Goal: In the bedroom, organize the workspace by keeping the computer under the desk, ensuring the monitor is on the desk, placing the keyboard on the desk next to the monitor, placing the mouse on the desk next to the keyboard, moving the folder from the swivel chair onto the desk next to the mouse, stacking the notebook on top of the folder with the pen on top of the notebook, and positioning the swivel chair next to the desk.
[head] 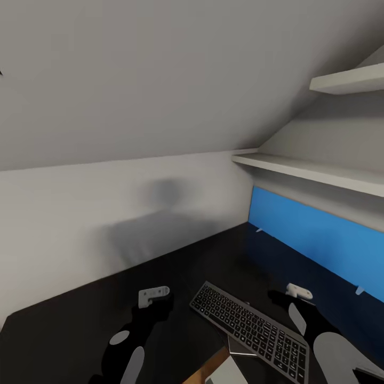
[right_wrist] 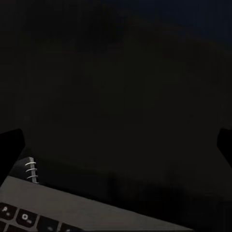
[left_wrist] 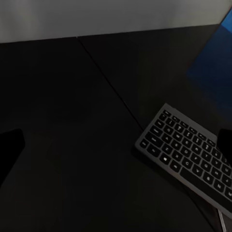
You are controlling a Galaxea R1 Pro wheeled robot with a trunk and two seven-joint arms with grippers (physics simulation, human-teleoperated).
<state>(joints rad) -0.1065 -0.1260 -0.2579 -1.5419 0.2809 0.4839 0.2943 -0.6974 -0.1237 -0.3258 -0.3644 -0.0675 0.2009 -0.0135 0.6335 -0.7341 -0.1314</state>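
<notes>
The slim dark-grey keyboard [head: 250, 329] lies askew on the black desk [head: 80, 330], near its front edge. In the left wrist view the keyboard [left_wrist: 188, 152] lies off to one side. A dark flat thing with a wire spiral [right_wrist: 31, 170], seemingly the notebook [head: 241, 346], peeks from under the keyboard's [right_wrist: 72, 205] silvery edge. My left gripper [head: 153, 300] hovers over bare desk left of the keyboard and is open, its fingers [left_wrist: 9, 150] spread wide. Just beyond the keyboard's long back edge, my right gripper [head: 298, 294] is open too, its fingers [right_wrist: 9, 145] wide apart.
An upright bright blue panel [head: 320, 240] lines the desk's right back edge, with two pale shelves [head: 314, 170] above it. A sloped grey wall [head: 133, 106] rises behind the desk. Below the front edge show a strip of wood floor [head: 202, 373] and a pale grey object [head: 226, 374].
</notes>
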